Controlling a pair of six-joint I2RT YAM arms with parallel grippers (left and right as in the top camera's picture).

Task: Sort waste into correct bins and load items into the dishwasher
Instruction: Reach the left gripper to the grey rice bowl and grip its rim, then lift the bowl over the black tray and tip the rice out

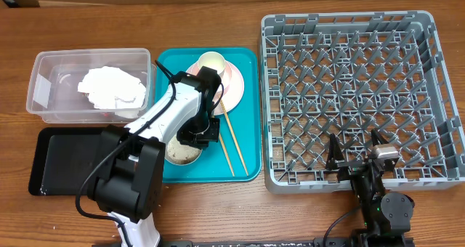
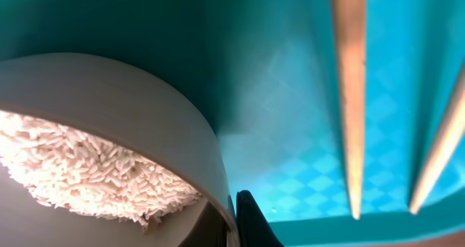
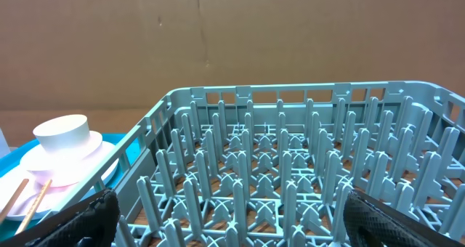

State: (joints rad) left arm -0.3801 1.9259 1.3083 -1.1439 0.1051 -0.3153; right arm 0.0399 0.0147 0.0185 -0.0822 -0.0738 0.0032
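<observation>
Where the left arm reaches over the teal serving tray (image 1: 247, 131), its left pincer (image 1: 197, 134) is pinching the rim of a greyish bowl (image 2: 109, 94). In the left wrist view one dark finger (image 2: 251, 221) lies just outside the bowl's wall and the other just inside it, with the thin rim between them. The bowl holds a heap of off-white rice grains (image 2: 87, 167) and stands at the near left of the teal tray. Just to its right two wooden chopsticks (image 1: 231, 142) lie side by side on the tray floor, apart from the bowl. At the far end of the same tray rests a pale pink plate (image 1: 236, 83) with a small white cup (image 1: 211, 62) standing upright on it.

Left of the teal tray, a clear plastic tub (image 1: 43, 80) sits on the wooden table (image 1: 218, 211) and contains a crumpled white napkin (image 1: 112, 88). A shallow black tray (image 1: 62, 160) lies just in front of the tub, partly hidden by the arm's base.

On the right, the big grey dish rack (image 1: 349, 29) fills that side of the table. The right pincer (image 1: 354, 151) hangs over the rack's near edge, its fingers spread wide and holding nothing
</observation>
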